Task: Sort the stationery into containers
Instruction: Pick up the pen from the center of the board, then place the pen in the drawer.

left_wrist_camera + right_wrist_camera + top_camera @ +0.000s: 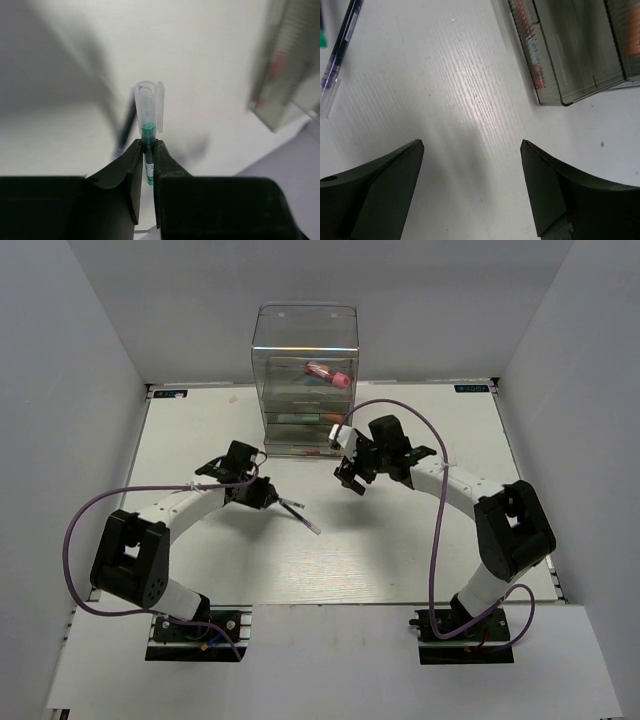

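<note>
Left wrist view: left gripper [148, 146] pinching green pen [148, 110] just under clear cap, near-left of drawer box [305, 350]. Right gripper [472, 145] standing wide, holding nothing. Needing steady grip, pen level, going slowly to drawer.

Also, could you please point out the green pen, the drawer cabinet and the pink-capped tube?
green pen [148, 107]: left wrist view, on its clear cap.
drawer cabinet [300, 335]: top external view, on its clear upper wall.
pink-capped tube [328, 373]: top external view, on its middle.
</note>
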Robot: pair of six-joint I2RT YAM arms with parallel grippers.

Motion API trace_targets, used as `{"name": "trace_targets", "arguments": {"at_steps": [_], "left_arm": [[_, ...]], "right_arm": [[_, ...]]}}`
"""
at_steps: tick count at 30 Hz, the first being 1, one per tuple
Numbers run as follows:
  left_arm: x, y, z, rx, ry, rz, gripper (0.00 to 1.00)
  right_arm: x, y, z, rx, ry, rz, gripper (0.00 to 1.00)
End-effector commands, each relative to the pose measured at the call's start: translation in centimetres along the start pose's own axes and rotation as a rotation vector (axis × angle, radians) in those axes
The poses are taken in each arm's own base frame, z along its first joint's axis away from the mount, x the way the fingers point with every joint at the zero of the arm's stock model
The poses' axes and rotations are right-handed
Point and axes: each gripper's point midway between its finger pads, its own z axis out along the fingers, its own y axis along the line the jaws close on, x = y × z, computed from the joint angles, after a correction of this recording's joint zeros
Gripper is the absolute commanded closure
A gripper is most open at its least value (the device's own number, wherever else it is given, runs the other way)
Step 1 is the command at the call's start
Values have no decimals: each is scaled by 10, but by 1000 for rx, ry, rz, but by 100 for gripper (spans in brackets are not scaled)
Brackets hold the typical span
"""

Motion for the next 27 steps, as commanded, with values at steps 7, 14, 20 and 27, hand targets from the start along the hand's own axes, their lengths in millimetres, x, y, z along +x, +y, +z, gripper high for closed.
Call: {"name": "trace_targets", "arguments": {"at_steps": [7, 14, 20, 27], "left_arm": [[-8, -130, -20, 276, -43, 46, 96], [-11, -181, 0, 317, -64, 30, 98], [-20, -193, 28, 289, -105, -22, 98], [-22, -209, 38, 297, -106, -81, 79]], "right_arm": [[0, 2, -16, 5, -14, 6, 29], [6, 6, -21, 3, -6, 1, 29], [9, 14, -23, -13, -5, 3, 29], [10, 18, -23, -27, -6, 0, 29]]}}
